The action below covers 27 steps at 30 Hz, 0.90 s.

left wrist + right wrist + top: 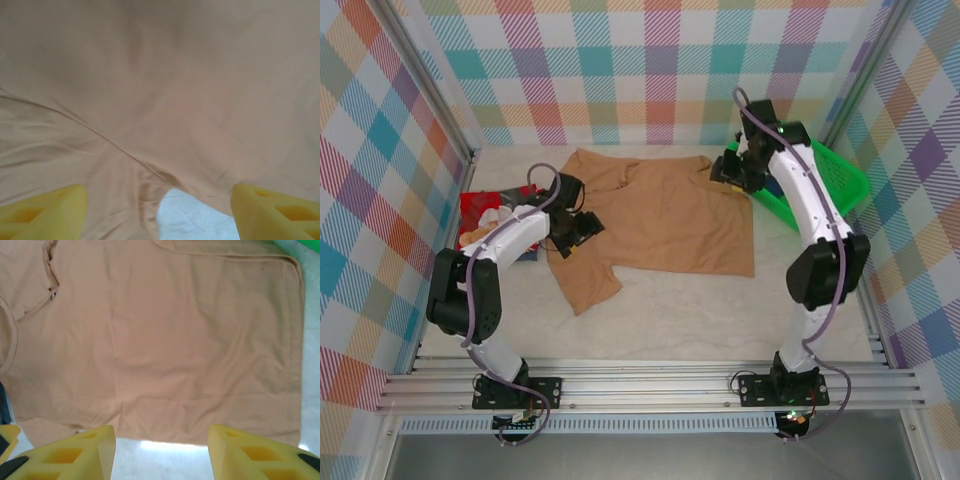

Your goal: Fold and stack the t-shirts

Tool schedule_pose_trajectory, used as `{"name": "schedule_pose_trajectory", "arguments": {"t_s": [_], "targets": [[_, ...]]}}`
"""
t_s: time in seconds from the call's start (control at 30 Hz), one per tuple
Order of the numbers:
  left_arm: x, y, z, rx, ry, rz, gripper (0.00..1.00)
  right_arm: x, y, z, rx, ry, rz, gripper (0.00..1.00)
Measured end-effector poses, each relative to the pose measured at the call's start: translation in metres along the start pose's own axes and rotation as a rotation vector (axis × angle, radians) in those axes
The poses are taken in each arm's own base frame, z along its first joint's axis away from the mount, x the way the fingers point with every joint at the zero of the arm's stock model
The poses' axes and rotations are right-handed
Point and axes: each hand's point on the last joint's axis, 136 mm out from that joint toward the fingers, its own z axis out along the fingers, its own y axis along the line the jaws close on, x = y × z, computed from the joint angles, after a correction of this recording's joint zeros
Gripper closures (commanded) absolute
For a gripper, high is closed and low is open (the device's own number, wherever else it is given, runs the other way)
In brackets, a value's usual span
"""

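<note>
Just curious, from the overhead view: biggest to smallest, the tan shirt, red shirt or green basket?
1. tan shirt, clearly largest.
2. green basket, then red shirt; each is partly hidden, so that order is unsure.

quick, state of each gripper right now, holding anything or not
Left gripper: open, fingers apart above the tan t-shirt, holding nothing.
Right gripper: open, fingers apart, holding nothing.

I see my left arm [505, 240] bent up from its base and reaching inward, the left gripper [582, 228] held low with its yellow fingers [45, 212] spread wide. My right arm [805, 195] stands taller, elbow high and wrist angled down; the right gripper [725, 168] has its fingers [70, 455] parted, gripping nothing.
</note>
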Motion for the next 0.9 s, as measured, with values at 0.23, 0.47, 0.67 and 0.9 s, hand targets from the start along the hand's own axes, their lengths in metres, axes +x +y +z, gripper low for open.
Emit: {"name": "schedule_pose_trajectory", "arguments": {"t_s": [0.23, 0.47, 0.67, 0.9], "targets": [[-0.003, 0.008, -0.015, 0.079, -0.095, 0.022, 0.29, 0.079, -0.049, 0.043, -0.016, 0.011, -0.004, 0.51], [0.01, 0.037, 0.0, 0.026, -0.071, 0.02, 0.51, 0.119, -0.11, 0.082, 0.048, 0.054, 0.207, 0.57], [0.028, 0.064, 0.013, -0.035, -0.031, 0.044, 0.6, 0.115, -0.152, 0.085, 0.087, 0.038, 0.389, 0.59], [0.057, 0.091, -0.004, -0.037, 0.004, 0.037, 0.57, 0.139, -0.166, 0.098, 0.089, 0.097, 0.467, 0.61]]}}
